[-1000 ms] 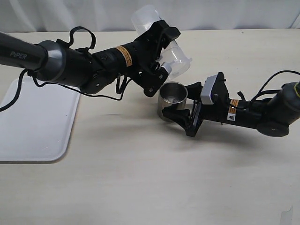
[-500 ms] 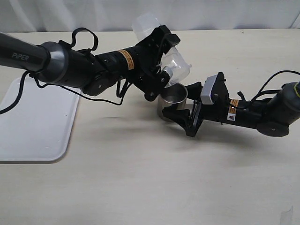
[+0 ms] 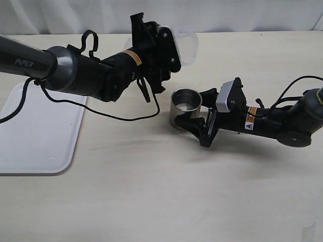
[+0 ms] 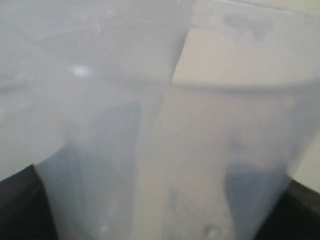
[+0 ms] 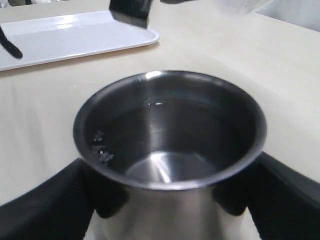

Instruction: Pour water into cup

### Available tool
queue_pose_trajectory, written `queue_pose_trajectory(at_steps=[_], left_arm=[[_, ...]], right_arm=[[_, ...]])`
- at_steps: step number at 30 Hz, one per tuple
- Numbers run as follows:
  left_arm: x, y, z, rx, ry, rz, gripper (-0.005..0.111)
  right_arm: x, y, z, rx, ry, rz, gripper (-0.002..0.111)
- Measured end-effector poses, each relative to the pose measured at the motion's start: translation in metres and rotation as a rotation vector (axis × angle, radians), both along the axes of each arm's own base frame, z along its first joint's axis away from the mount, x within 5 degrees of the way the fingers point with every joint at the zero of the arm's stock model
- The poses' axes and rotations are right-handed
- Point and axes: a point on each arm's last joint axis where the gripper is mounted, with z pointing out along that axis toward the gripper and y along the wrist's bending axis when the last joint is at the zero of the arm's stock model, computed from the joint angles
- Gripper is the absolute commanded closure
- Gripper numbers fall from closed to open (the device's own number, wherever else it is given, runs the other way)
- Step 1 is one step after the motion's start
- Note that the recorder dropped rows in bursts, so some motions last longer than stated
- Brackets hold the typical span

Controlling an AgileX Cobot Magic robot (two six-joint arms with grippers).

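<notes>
since half a second ago the left pincer has lifted the beaker off the rim of the cup and back toward the table's far edge. it is clamped on the beaker's translucent wall; the left wrist view shows only that wall, with dark fingers at two corners. the right pincer is closed around the cup, a finger pressed to each side, the cup standing upright near the middle of the table. the water lies as a shallow shiny pool in the cup's bottom, plain only in the right wrist view. the tabletop is smooth and cream-coloured; a white tray lies at its left edge, well apart from the cup, and a white backdrop rises behind the far edge.
</notes>
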Motion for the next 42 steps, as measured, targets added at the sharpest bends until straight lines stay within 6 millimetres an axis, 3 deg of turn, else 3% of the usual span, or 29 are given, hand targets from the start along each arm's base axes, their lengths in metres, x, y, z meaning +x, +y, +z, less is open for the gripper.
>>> queue_pose_trajectory(at_steps=[9,16,30,35,42], left_arm=[[0.024,0.049,0.033,-0.432,0.189,0.302,0.107],[0.051,0.112,0.045,-0.677,0.270,0.449,0.107],[0.079,0.253,0.050,-0.873,0.192,0.687,0.107],[0.080,0.294,0.044,-0.950,0.181,0.665,0.107],[0.081,0.335,0.005,-0.973,0.192,0.728,0.107]], right_arm=[[0.000,0.000,-0.001,0.004,0.001,0.001,0.104],[0.000,0.000,-0.001,0.004,0.001,0.001,0.104],[0.000,0.000,-0.001,0.004,0.001,0.001,0.104],[0.000,0.000,-0.001,0.004,0.001,0.001,0.104],[0.000,0.000,-0.001,0.004,0.001,0.001,0.104]])
